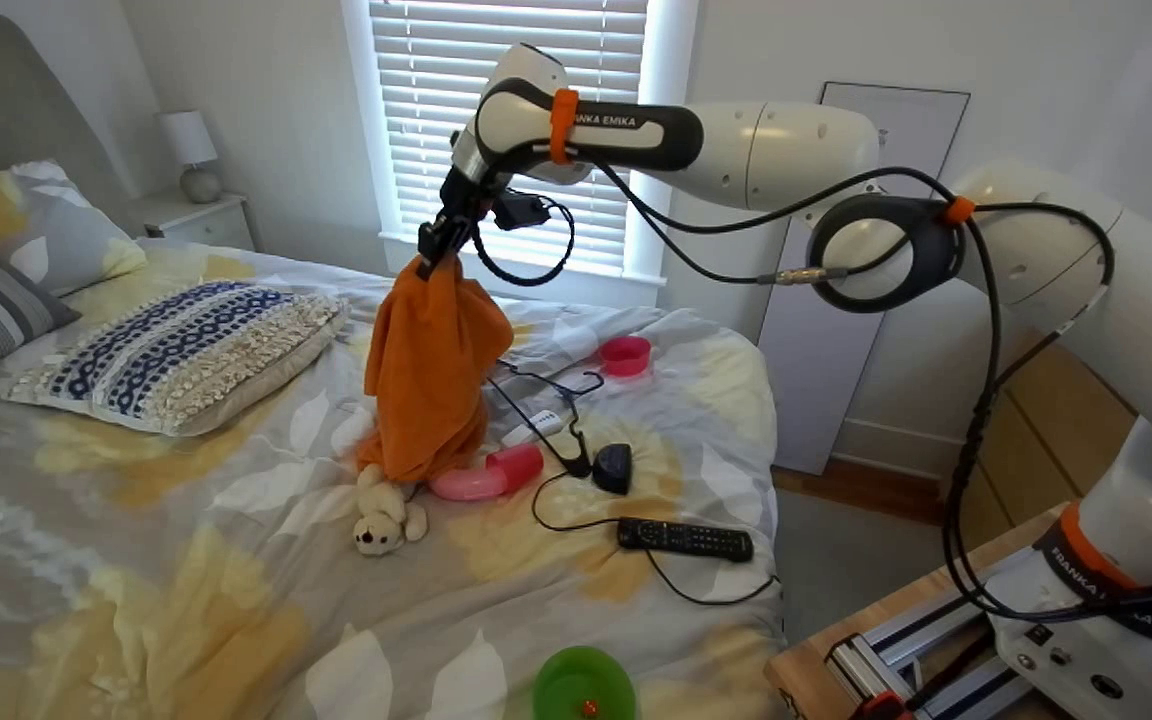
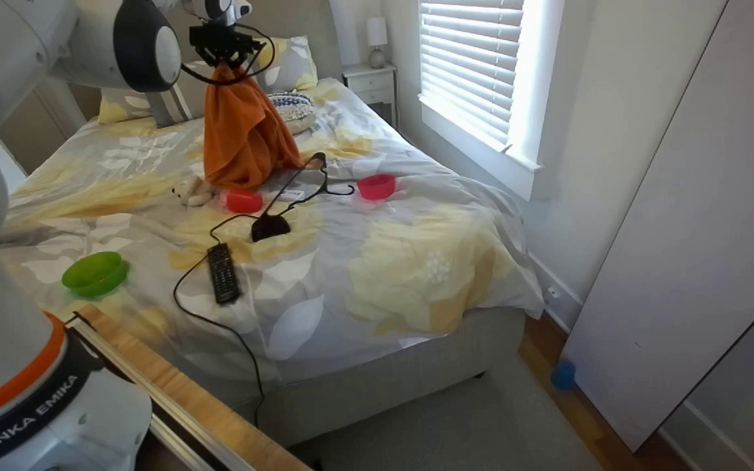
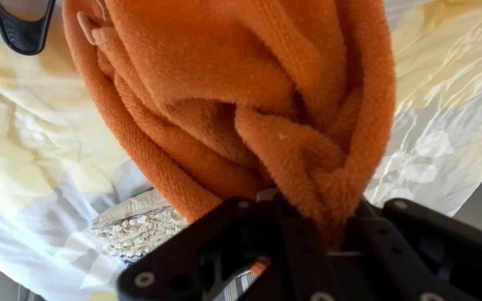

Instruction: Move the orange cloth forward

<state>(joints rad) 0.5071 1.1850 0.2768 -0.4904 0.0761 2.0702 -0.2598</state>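
Observation:
The orange cloth (image 1: 431,370) hangs in folds from my gripper (image 1: 433,262) over the bed. Its lower edge reaches down to the bedding, beside a small stuffed bear and a pink cup. In an exterior view the cloth (image 2: 243,134) hangs the same way below the gripper (image 2: 225,62). In the wrist view the cloth (image 3: 224,71) fills the upper middle, and its gathered end runs in between the two fingers of the gripper (image 3: 324,205). The fingers are closed on it. The bed surface behind and under the cloth is hidden.
On the bed lie a stuffed bear (image 1: 381,515), a pink cup (image 1: 491,473), a black hanger (image 1: 536,425), a black remote (image 1: 684,538) with a cable, a red-pink bowl (image 1: 625,355), a green bowl (image 1: 584,680) and a patterned cushion (image 1: 181,355). A window (image 1: 511,130) is behind.

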